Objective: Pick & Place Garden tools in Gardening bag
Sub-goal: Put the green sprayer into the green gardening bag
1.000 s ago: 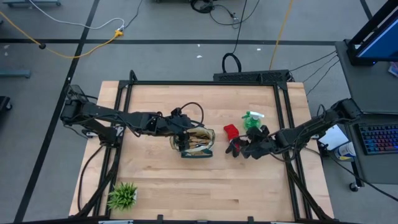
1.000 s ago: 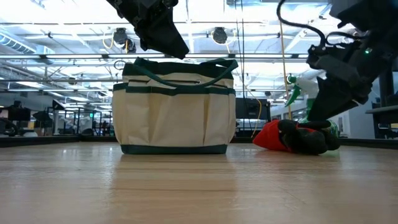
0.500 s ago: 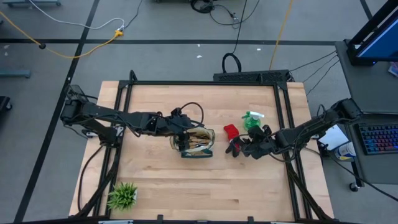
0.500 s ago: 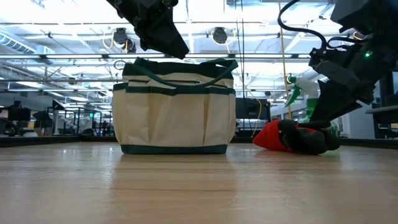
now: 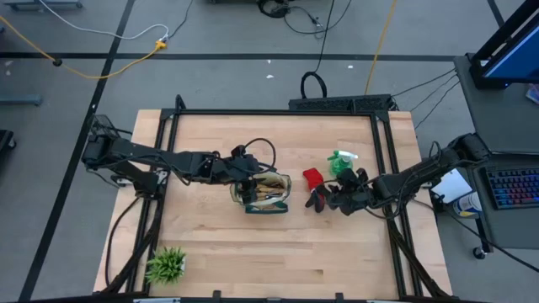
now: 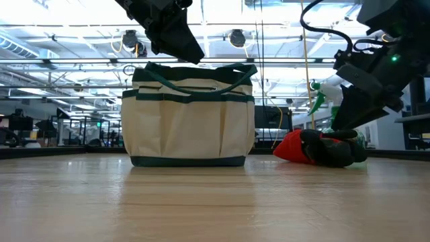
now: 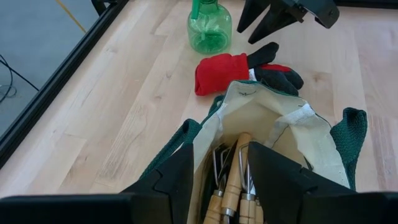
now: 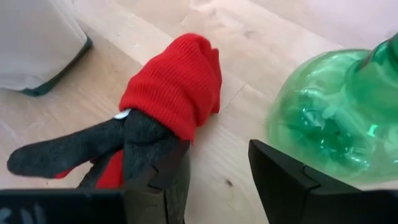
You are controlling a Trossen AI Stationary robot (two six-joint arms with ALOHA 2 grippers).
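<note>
**Bag upright, gloves and bottle outside**

Cream canvas gardening bag with dark green trim [image 6: 189, 114] standing mid-table, mouth open, wooden-handled metal tools [image 7: 235, 180] inside. Red-and-black knit gloves [image 8: 149, 121] lying flat just beside it. Translucent green spray bottle [image 7: 209, 28] upright near the gloves.

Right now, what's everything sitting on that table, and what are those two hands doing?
Gardening bag: one, cream with dark green trim, upright at the table's middle.
Wooden-handled tools: several, exact count unclear, standing inside the bag.
Gloves: a red-and-black bundle, flat on the table to the right of the bag.
Spray bottle: one, green, standing just behind the gloves.
Potted plant: one, green, near the table's front left corner.
Table: one, light wood with a dark frame.
Left hand: open, above the bag's mouth, holding nothing.
Right hand: open, low over the gloves, beside the bottle, nothing gripped yet.
</note>
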